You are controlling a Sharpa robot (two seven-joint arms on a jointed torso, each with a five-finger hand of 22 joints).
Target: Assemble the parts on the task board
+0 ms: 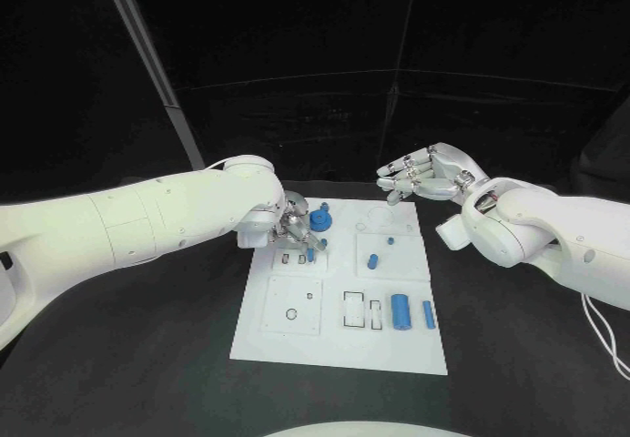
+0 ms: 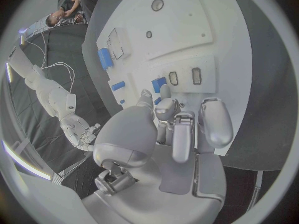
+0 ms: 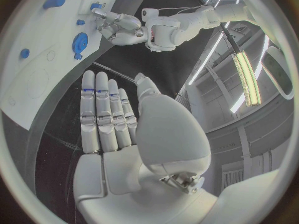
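- The left robot hand (image 1: 291,232) reaches in over the upper left part of the white rectangular task board (image 1: 329,355), which lies flat in the middle of the black bench (image 1: 131,364).
- In the left wrist view its fingers (image 2: 181,134) are curled down close together onto the board just beside two small dark rectangular slots (image 2: 185,76); a small blue block part (image 2: 158,83) sits right at the fingertips, and whether it is pinched cannot be told.
- Just right of that robot hand, a round blue gear-shaped part (image 1: 320,218) stands on the board's upper middle.
- Further right, a small blue peg (image 1: 389,241) and a short blue cylinder (image 1: 373,262) lie in the board's upper right panel.
- In the lower right panel a larger blue cylinder (image 1: 401,312) and a slim blue bar (image 1: 428,314) lie side by side, next to two black-outlined rectangular recesses (image 1: 364,309).
- The right robot hand (image 1: 427,177) hovers above the board's far right corner, touching nothing; its fingers (image 3: 102,114) are straight and side by side, the palm empty.
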